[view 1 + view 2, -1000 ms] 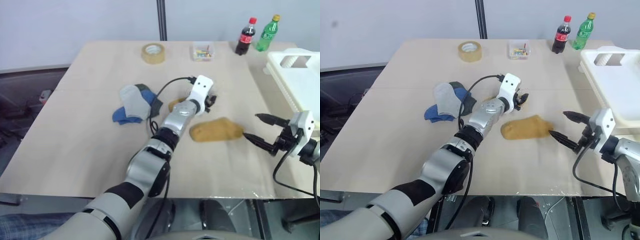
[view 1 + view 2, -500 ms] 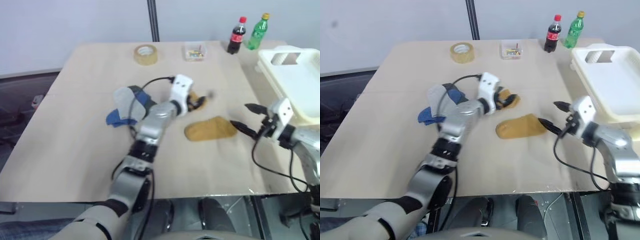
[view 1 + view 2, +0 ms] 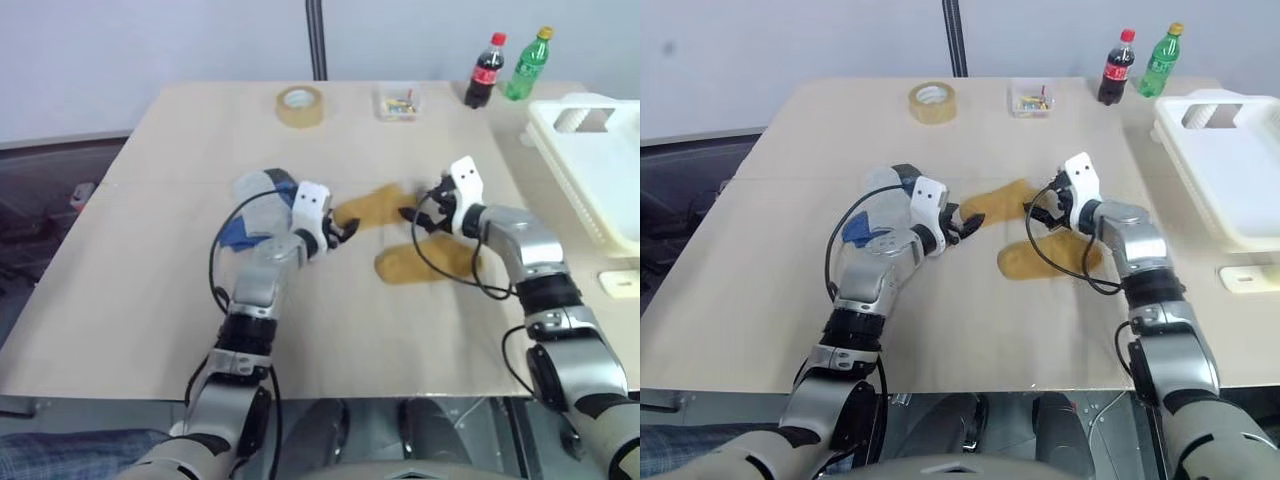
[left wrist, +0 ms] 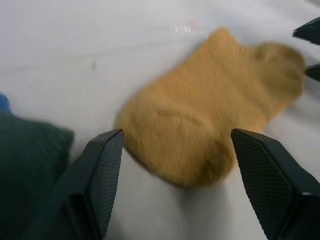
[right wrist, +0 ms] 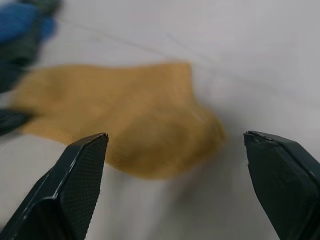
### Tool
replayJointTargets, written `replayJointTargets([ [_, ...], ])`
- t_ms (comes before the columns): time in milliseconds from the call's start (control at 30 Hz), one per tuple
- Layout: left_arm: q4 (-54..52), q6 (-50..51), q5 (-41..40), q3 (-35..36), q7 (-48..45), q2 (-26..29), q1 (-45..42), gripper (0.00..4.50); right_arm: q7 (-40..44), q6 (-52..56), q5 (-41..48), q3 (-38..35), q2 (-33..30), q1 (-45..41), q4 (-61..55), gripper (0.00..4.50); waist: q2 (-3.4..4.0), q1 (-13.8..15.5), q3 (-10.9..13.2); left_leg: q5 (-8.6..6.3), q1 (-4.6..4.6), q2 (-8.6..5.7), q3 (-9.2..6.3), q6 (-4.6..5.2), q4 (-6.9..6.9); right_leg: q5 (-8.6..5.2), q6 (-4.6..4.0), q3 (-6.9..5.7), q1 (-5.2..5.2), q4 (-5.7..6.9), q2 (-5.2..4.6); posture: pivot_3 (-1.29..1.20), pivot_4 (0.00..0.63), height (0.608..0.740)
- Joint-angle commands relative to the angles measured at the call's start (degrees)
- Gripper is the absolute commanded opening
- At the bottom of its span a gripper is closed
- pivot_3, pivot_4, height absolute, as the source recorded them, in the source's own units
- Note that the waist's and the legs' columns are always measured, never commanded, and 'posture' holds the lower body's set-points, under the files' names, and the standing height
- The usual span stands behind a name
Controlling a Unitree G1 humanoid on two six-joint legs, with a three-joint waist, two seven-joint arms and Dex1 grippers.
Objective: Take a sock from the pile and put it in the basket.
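Item: mustard sock [image 3: 368,203], frame centre, flat between my left claw [image 3: 343,231] and right claw [image 3: 414,214], both apart, empty. Advice: pinch one end only; basket [image 3: 600,170] right edge.

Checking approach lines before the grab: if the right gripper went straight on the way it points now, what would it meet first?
Most likely the mustard sock lying flat between the open right gripper and left gripper, though depth is uncertain.

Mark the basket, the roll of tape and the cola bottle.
basket [image 3: 1230,205]: right eye view, its bare side wall.
roll of tape [image 3: 928,104]: right eye view, its ring's near side.
cola bottle [image 3: 1114,75]: right eye view, its label.
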Motion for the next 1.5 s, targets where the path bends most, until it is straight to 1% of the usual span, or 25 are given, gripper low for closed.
replayJointTargets([
  [33, -2.09, 0.05, -0.13, -0.47, 0.0, 0.32, 0.64, 3.67, -1.71, -0.74, -1.21, -0.62, 0.5, -2.53, 2.47, 4.26, 0.02, -0.1, -0.01, 0.0, 0.01, 0.0, 0.0, 0.0, 0.0, 0.0, 0.0, 0.0, 0.0, 0.01, 0.0, 0.0, 0.15, 0.739],
  [67, -2.16, 0.09, -0.13, -0.43, 0.14, 0.27, 0.73, 3.68, -1.31, -1.04, -1.19, -0.67, 0.83, -2.7, 2.78, 3.99, 0.02, -0.12, -0.01, 0.0, 0.02, 0.0, 0.01, 0.0, 0.01, 0.0, 0.0, 0.0, 0.0, 0.03, 0.0, 0.0, 0.15, 0.739],
  [100, -2.13, 0.1, -0.17, -0.35, 0.19, 0.29, 0.77, 3.68, -0.9, -0.7, -0.95, -0.73, 1.16, -2.76, 2.74, 3.89, 0.02, -0.17, -0.02, 0.0, 0.03, 0.01, 0.02, 0.0, 0.01, 0.0, 0.0, 0.01, 0.0, 0.04, 0.0, 0.0, 0.15, 0.739],
  [167, -2.1, 0.03, 0.01, -0.25, 0.4, 0.46, 0.96, 3.68, -0.1, -1.0, -1.26, -0.12, 1.43, -2.27, 1.95, 2.99, 0.03, -0.25, -0.02, 0.0, 0.04, 0.01, 0.02, 0.0, 0.01, 0.01, -0.01, 0.01, 0.0, 0.05, 0.01, 0.0, 0.15, 0.739],
  [233, -1.98, -0.06, 0.13, -0.09, 0.61, 0.62, 1.04, 3.68, 0.57, -0.8, -1.16, 0.06, 1.7, -1.65, 0.79, 1.94, 0.03, -0.32, -0.02, 0.0, 0.04, 0.01, 0.01, 0.0, 0.01, 0.01, -0.01, 0.01, 0.0, 0.05, 0.0, 0.0, 0.15, 0.739],
  [267, -1.62, -0.29, 0.21, 0.02, 0.68, 0.74, 0.95, 3.68, 1.21, -0.98, -0.98, 0.16, 1.91, -1.28, -0.05, 1.54, 0.03, -0.34, -0.02, 0.0, 0.04, 0.01, 0.02, 0.0, 0.01, 0.01, -0.01, 0.01, 0.0, 0.06, 0.0, 0.0, 0.15, 0.739],
  [300, -1.2, -0.5, 0.26, 0.12, 0.73, 0.83, 0.83, 3.68, 1.75, -0.91, -0.83, 0.26, 2.12, -0.94, -0.85, 0.96, 0.03, -0.35, -0.02, 0.0, 0.04, 0.01, 0.01, 0.0, 0.01, 0.01, -0.01, 0.01, 0.0, 0.06, 0.0, 0.0, 0.15, 0.739],
  [367, -0.6, -0.83, 0.34, 0.18, 0.82, 0.87, 0.69, 3.68, 2.22, -0.6, -0.81, 0.3, 2.28, -0.41, -2.04, 0.08, 0.03, -0.4, -0.02, 0.0, 0.04, 0.01, 0.02, 0.0, 0.01, 0.01, 0.0, 0.01, 0.0, 0.06, 0.0, 0.0, 0.15, 0.739],
  [533, 1.89, -1.78, 0.11, 0.33, 1.29, 0.1, -0.15, 3.68, 2.85, 0.2, -1.2, 0.68, 1.83, 0.32, -4.45, 0.03, 0.03, -0.67, -0.02, 0.0, 0.04, 0.01, 0.01, 0.0, 0.01, 0.01, 0.0, 0.01, 0.0, 0.06, 0.0, 0.0, 0.15, 0.739],
  [567, 2.38, -1.95, 0.05, 0.41, 1.45, -0.09, -0.33, 3.14, 2.79, 0.47, -1.17, 0.62, 1.77, 0.44, -4.97, 0.0, 0.04, -0.71, -0.03, 0.0, 0.04, 0.01, 0.01, 0.0, 0.01, 0.01, 0.0, 0.01, 0.0, 0.06, 0.0, 0.0, 0.15, 0.739],
  [600, 2.75, -2.12, 0.03, 0.41, 1.57, -0.22, -0.47, 2.88, 2.72, 0.7, -1.14, 0.56, 1.72, 0.57, -5.41, 0.0, 0.04, -0.75, -0.03, 0.0, 0.04, 0.01, 0.01, 0.0, 0.01, 0.01, 0.0, 0.01, 0.0, 0.07, 0.0, 0.0, 0.15, 0.739],
  [700, 3.68, -2.41, 0.22, 0.59, 2.17, -0.71, -0.97, 1.42, 2.76, 1.08, -1.09, 0.51, 1.46, 1.04, -6.59, 0.0, 0.04, -0.79, -0.03, 0.0, 0.04, 0.01, 0.01, 0.0, 0.01, 0.01, 0.0, 0.0, 0.0, 0.07, 0.0, 0.0, 0.15, 0.739],
  [733, 3.81, -2.34, 0.22, 0.62, 2.23, -0.83, -1.04, 1.03, 2.74, 1.23, -1.1, 0.5, 1.38, 1.2, -7.0, 0.0, 0.03, -0.79, -0.03, 0.0, 0.04, 0.01, 0.01, 0.0, 0.01, 0.01, 0.0, 0.01, 0.0, 0.06, 0.0, 0.0, 0.15, 0.739],
  [767, 3.86, -2.23, 0.21, 0.55, 2.18, -0.88, -1.05, 0.48, 2.7, 1.38, -1.1, 0.49, 1.32, 1.35, -7.41, 0.0, 0.04, -0.79, -0.03, 0.0, 0.04, 0.0, 0.01, 0.0, 0.01, 0.01, 0.0, 0.0, 0.01, 0.06, 0.0, 0.0, 0.15, 0.739],
  [800, 4.0, -2.28, 0.3, 0.42, 2.15, -0.91, -1.0, 0.06, 2.67, 1.52, -1.03, 0.42, 1.29, 1.53, -7.88, 0.0, 0.03, -0.8, -0.03, 0.0, 0.04, 0.0, 0.01, 0.0, 0.01, 0.01, 0.0, 0.0, 0.01, 0.06, 0.0, 0.0, 0.15, 0.739],
  [933, 3.79, -3.0, 0.93, 0.0, 2.32, -0.79, -0.73, 0.06, 2.54, 2.06, -0.78, 0.26, 1.12, 2.36, -10.06, 0.0, 0.04, -0.79, -0.03, 0.0, 0.04, 0.01, 0.01, 0.0, 0.01, 0.01, 0.0, 0.0, 0.01, 0.07, 0.0, 0.0, 0.15, 0.739],
  [1067, -1.55, -4.75, -0.03, 0.27, 1.56, -0.68, 0.38, 0.06, 2.85, 4.37, 0.2, -0.18, 0.34, 3.99, -15.19, 0.0, 0.04, -0.88, -0.03, 0.0, 0.04, 0.0, 0.01, 0.0, 0.01, 0.01, 0.0, 0.01, 0.0, 0.06, -0.01, 0.0, 0.15, 0.739],
  [1167, -10.57, -5.5, -2.45, 0.28, -1.04, 0.05, 3.01, 0.06, 3.17, 9.91, 2.31, -1.21, -1.55, 6.87, -24.56, 0.0, 0.04, -0.92, -0.03, 0.0, -0.02, 0.01, 0.01, 0.0, 0.0, 0.01, 0.0, 0.01, -0.05, 0.04, -0.04, 0.0, 0.15, 0.739],
  [1200, -16.35, -4.05, -4.63, -0.2, -2.73, 0.33, 5.15, 0.06, 3.2, 13.28, 3.7, -1.95, -2.96, 8.62, -30.0, 0.0, 0.04, -0.92, -0.03, -0.01, -0.15, 0.01, 0.0, 0.0, 0.0, 0.01, -0.01, 0.02, -0.17, 0.04, -0.12, 0.0, 0.15, 0.739],
  [1333, -31.85, 1.47, -9.41, -3.07, -5.54, 2.03, 12.36, 0.06, 2.03, 25.27, 8.7, -5.05, -7.38, 14.93, -46.53, 0.0, 0.05, -0.92, -0.04, -0.01, -0.51, 0.01, 0.02, 0.0, 0.02, 0.01, -0.01, -0.01, -0.58, 0.07, -0.17, 0.0, 0.15, 0.739],
  [1400, -36.29, 4.61, -10.43, -4.83, -5.62, 3.13, 15.47, 0.06, 1.42, 29.67, 10.15, -6.48, -9.56, 17.93, -52.29, 0.0, 0.07, -0.88, -0.06, 0.0, -0.59, 0.02, 0.03, 0.0, 0.04, 0.02, -0.02, -0.02, -0.65, 0.09, -0.16, 0.0, 0.15, 0.739],
  [1500, -39.69, 7.63, -11.16, -8.01, -5.54, 4.51, 19.64, 0.06, -0.56, 35.99, 11.93, -8.92, -12.05, 20.76, -58.28, 0.0, 0.07, -0.66, -0.06, -0.01, -0.59, 0.04, 0.04, 0.01, 0.03, 0.02, -0.02, -0.01, -0.64, 0.08, -0.15, 0.0, 0.15, 0.739],
])
